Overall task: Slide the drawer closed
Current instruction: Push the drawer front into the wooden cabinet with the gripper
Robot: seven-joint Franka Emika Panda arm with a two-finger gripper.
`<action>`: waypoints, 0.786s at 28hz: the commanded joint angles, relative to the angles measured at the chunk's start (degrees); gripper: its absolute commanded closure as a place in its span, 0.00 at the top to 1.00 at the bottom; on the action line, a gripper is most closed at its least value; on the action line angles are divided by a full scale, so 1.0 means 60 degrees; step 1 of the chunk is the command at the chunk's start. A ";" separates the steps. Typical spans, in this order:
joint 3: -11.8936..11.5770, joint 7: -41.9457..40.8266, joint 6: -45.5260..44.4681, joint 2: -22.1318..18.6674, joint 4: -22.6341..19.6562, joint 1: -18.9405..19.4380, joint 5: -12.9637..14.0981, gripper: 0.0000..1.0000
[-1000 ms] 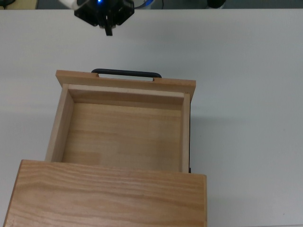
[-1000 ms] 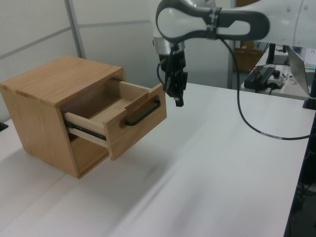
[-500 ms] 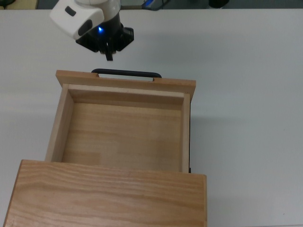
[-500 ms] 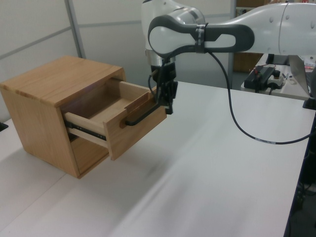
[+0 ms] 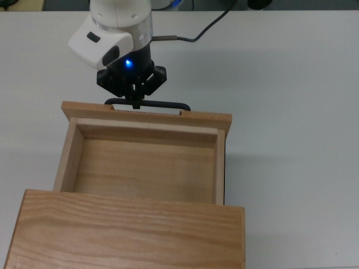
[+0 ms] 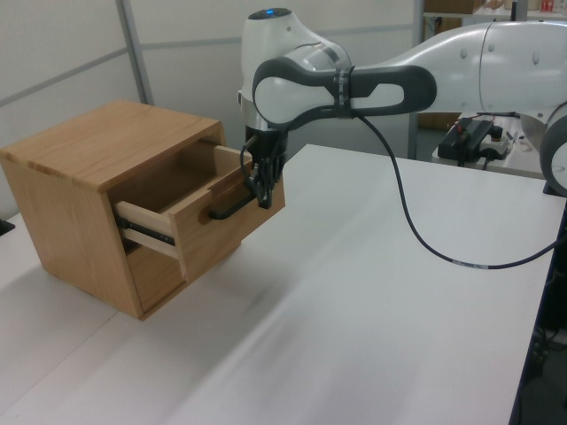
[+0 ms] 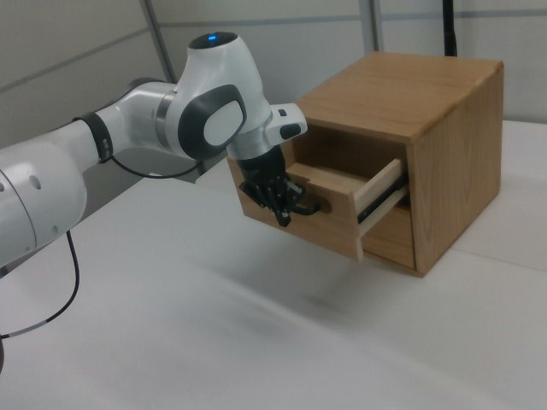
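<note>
— Since a second ago the gripper (image 5: pixel 135 105) had come down from the far edge of the desk (image 5: pixel 291 112) to the handle (image 5: pixel 162 105), and the drawer (image 5: pixel 143 162) had already slid a little way back into the cabinet (image 5: pixel 123 235).

— Where did the drawer sit, then?

— Mostly pulled out of the cabinet's upper slot, empty, front panel (image 6: pixel 232 217) facing the arm. It was far from shut.

— Why the handle?

— I judged it wasn't for gripping. The tip pressed against the bar toward the top view's left end, so the arm could shove the front panel straight inward along the rails (image 7: pixel 382 205).

— And the fingers?

— They looked drawn narrow together, holding nothing, just a blunt point to push with.

— Any risk?

— Pushing off-centre could skew the drawer, I thought.
</note>
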 commanded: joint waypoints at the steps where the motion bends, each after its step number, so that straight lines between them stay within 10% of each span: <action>1: -0.0034 -0.0086 0.0937 0.0104 -0.0189 0.0065 0.0284 0.00; 22: -0.0034 -0.0174 0.6064 0.1496 -0.0335 0.0050 0.0489 0.00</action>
